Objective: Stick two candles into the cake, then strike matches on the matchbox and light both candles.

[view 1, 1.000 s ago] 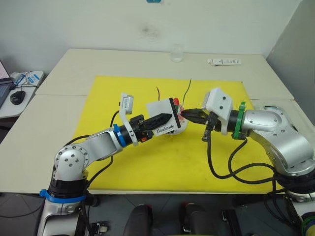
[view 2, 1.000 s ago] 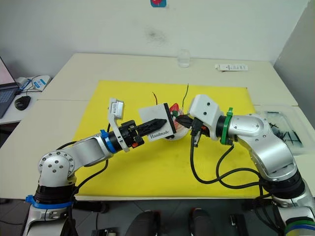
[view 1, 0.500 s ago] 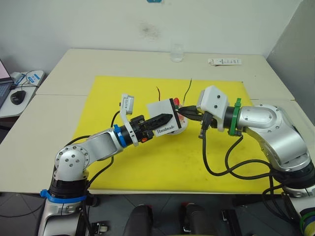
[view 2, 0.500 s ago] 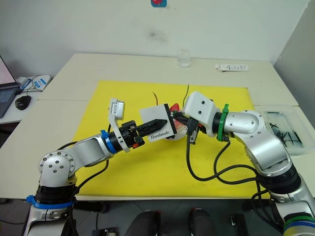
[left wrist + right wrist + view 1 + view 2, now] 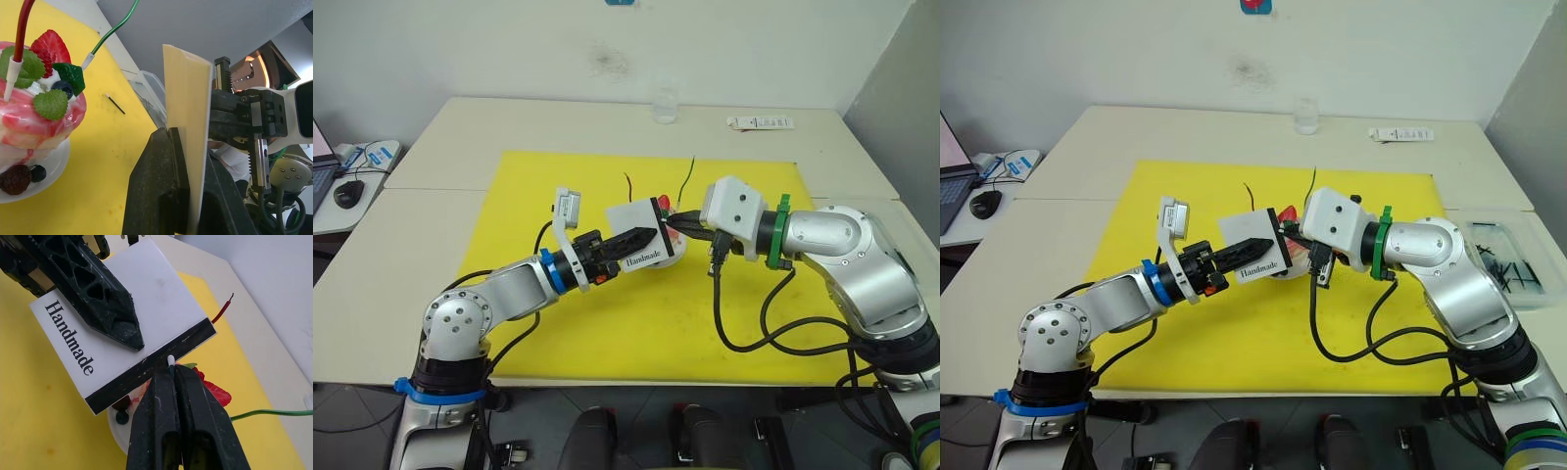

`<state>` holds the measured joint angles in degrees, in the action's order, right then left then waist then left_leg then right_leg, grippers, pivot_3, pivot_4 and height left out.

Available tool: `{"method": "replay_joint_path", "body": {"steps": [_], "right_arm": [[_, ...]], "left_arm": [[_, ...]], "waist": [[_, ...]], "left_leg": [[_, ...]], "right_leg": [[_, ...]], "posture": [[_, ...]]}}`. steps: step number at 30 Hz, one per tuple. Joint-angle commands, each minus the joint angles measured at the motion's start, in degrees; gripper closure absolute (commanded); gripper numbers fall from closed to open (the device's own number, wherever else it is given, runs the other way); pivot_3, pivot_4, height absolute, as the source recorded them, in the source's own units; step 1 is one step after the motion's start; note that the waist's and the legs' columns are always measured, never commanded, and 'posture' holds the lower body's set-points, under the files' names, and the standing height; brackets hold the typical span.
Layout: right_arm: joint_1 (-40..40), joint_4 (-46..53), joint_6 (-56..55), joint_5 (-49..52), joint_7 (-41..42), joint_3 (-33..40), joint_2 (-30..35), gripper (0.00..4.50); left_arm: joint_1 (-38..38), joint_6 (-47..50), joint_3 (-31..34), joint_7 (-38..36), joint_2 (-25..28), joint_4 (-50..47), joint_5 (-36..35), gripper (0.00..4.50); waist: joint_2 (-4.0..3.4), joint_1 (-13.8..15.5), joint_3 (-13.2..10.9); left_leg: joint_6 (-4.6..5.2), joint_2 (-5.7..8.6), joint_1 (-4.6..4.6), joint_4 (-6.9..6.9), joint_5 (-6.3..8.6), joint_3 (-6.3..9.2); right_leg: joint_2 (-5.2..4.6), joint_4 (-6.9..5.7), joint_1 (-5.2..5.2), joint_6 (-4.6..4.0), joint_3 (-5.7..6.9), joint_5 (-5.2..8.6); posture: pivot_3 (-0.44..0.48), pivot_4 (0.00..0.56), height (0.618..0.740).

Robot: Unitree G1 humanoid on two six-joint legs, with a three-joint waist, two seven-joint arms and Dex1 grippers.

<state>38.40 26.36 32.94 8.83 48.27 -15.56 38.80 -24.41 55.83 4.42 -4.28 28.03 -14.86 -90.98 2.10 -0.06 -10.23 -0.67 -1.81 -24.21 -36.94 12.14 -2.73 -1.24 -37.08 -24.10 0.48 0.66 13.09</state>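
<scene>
My left gripper (image 5: 651,233) is shut on the white "Handmade" matchbox (image 5: 636,231), holding it tilted in the air in front of the pink cake (image 5: 34,117). The cake stands on its white plate (image 5: 29,186) with the dark red candle (image 5: 22,29) and the green candle (image 5: 115,29) stuck in its top. My right gripper (image 5: 171,377) is shut on a match (image 5: 170,360). The match's pale tip touches the black strip (image 5: 146,369) along the matchbox's edge. Neither candle shows a flame.
The yellow mat (image 5: 607,323) covers the table's middle, and a loose match (image 5: 115,104) lies on it past the cake. A glass (image 5: 665,105) and a white remote (image 5: 760,122) sit at the back. A clear tray (image 5: 1503,259) is at the right, a mouse (image 5: 347,193) at far left.
My right gripper has moved only slightly with the match, staying at the matchbox's black strip. The left arm and matchbox have stayed still.
</scene>
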Motion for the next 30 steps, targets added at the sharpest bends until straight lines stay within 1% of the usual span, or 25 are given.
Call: {"method": "replay_joint_path", "body": {"steps": [1, 4, 6, 8, 9, 12, 14, 17, 19, 23, 30], "right_arm": [[0.89, 0.16, -2.88, -2.55, 2.08, -1.93, 1.53, 4.45], [-1.61, 3.62, -4.06, -1.78, 10.53, -4.92, 7.59, 4.45], [-3.87, 6.56, -3.37, 0.25, 16.86, -5.59, 13.21, 4.45], [-6.32, 8.84, -1.76, 4.82, 22.49, -2.41, 18.70, 4.45], [-5.91, 7.88, -1.66, 5.88, 23.05, -0.64, 19.34, 4.45], [-0.47, 1.44, -0.32, 6.97, 20.53, 3.06, 17.39, 4.45], [2.52, -1.62, 0.54, 7.37, 18.93, 4.63, 15.69, 4.45], [5.68, -2.62, 0.51, 6.84, 15.03, 4.99, 11.13, 4.45], [6.20, -1.78, 0.11, 5.86, 13.63, 3.91, 8.94, 4.45], [5.30, -0.58, -0.88, 4.29, 12.49, 2.32, 7.17, 4.45], [4.44, -1.22, -2.90, 1.67, 11.75, 1.00, 6.48, 4.45]], "left_arm": [[-0.94, -0.08, 0.62, -1.31, -0.45, -1.38, -0.28, 4.50], [-1.05, 0.08, 0.70, -1.64, -0.59, -1.13, 0.17, 4.50], [-1.28, 0.17, 0.99, -1.76, -0.77, -0.72, 0.16, 4.50], [-1.81, 0.32, 1.14, -2.60, -0.83, 0.03, 0.69, 4.50], [-2.00, 0.37, 1.13, -3.12, -0.87, 0.40, 1.13, 4.50], [-2.13, 0.58, 1.06, -4.51, -0.90, 0.73, 2.19, 4.50], [-1.75, 0.74, 1.08, -4.76, -1.03, 0.40, 2.45, 4.50], [-1.35, 0.93, 0.77, -4.73, -1.55, 0.10, 2.82, 4.50], [-1.78, 0.92, 0.52, -4.45, -2.09, 0.30, 3.13, 4.50], [-2.64, 1.06, 0.61, -3.83, -2.85, 0.43, 3.24, 4.50], [-2.16, 1.29, 0.97, -2.59, -2.91, -0.63, 2.10, 4.50]], "waist": [[0.00, 0.00, 0.00], [0.00, 0.04, 0.00], [0.03, 0.25, 0.02], [0.01, 0.49, -0.01], [0.01, 0.47, -0.01], [0.02, -0.23, -0.02], [0.03, -0.41, -0.02], [0.04, -0.05, -0.03], [0.04, -0.08, -0.03], [0.04, 0.00, -0.03], [0.04, 0.04, -0.03]], "left_leg": [[0.00, 0.00, 0.00, 0.00, 0.00, 0.00], [0.00, 0.01, 0.00, 0.00, 0.00, 0.01], [0.00, 0.01, 0.00, 0.00, 0.00, 0.07], [0.00, 0.05, -0.02, 0.02, 0.00, 0.06], [0.00, 0.06, -0.05, 0.00, 0.00, 0.06], [0.00, 0.03, 0.04, -0.06, 0.00, -0.02], [0.01, 0.04, 0.33, -0.04, 0.00, -0.12], [0.00, 0.02, 0.33, -0.04, -0.02, 0.23], [-0.01, 0.02, 0.25, -0.02, -0.03, 0.26], [-0.01, 0.04, 0.10, -0.01, -0.02, 0.30], [-0.01, 0.11, 0.01, -0.04, -0.02, 0.30]], "right_leg": [[0.00, 0.00, 0.00, 0.00, 0.00, 0.00], [0.00, 0.01, 0.00, 0.00, 0.01, 0.00], [-0.01, 0.07, 0.05, -0.01, 0.07, 0.01], [-0.05, 0.08, 0.04, 0.00, 0.06, 0.02], [-0.06, 0.09, 0.03, 0.01, 0.06, 0.03], [-0.03, 0.02, 0.03, -0.01, 0.02, -0.02], [-0.02, 0.00, 0.09, -0.30, -0.07, -0.07], [0.04, -0.01, 0.13, -0.51, -0.02, -0.05], [0.08, -0.04, 0.08, -0.39, -0.07, -0.12], [0.10, -0.02, 0.05, -0.09, -0.01, -0.06], [0.04, 0.02, 0.04, -0.05, 0.01, -0.04]], "posture": [[0.000, 0.150, 0.740], [0.000, 0.150, 0.740], [0.000, 0.150, 0.740], [0.000, 0.150, 0.740], [0.000, 0.150, 0.740], [0.000, 0.150, 0.740], [0.000, 0.150, 0.740], [0.000, 0.150, 0.740], [0.000, 0.150, 0.740], [0.000, 0.150, 0.740], [0.000, 0.150, 0.740]]}}
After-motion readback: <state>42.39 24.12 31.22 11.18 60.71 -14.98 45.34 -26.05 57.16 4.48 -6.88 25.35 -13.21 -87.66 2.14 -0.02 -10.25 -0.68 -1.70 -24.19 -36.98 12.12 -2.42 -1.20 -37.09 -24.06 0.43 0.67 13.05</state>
